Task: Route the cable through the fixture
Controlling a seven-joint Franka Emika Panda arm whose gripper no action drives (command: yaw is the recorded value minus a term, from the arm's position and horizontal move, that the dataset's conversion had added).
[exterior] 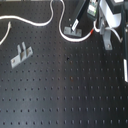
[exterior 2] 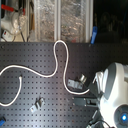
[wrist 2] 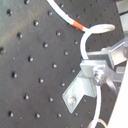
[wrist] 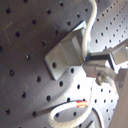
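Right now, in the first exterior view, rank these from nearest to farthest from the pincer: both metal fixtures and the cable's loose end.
1. Near fixture, beside the pincer.
2. Far fixture, toward the first exterior view's left.
3. Cable end, at the first exterior view's left edge.

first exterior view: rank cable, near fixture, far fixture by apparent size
1. cable, longest by far.
2-3. fixture at the first exterior view's left and fixture by the gripper: look alike, unranked.
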